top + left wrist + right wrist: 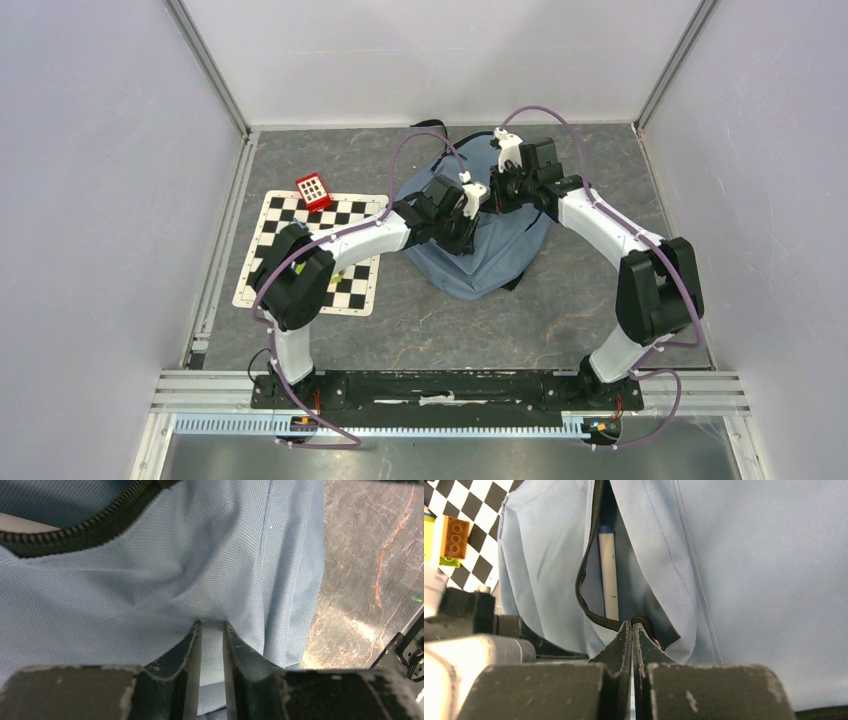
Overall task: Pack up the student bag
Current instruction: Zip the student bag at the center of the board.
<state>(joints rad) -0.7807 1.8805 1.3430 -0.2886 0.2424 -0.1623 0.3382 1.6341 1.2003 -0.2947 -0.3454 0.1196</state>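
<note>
Fabric of student bag [490, 265], centre of top view, is pinched by left gripper [211, 625]. Right gripper [631, 625] is clenched at zip's [584, 575] lower end, grasp unconfirmed. Cloth should be held taut while zip is drawn.

Student bag [480, 270]: centre obscured in overhead view. White pen [608, 565]: lower end hidden inside the bag. Yellow block [428, 535]: cut off at frame edge.
</note>
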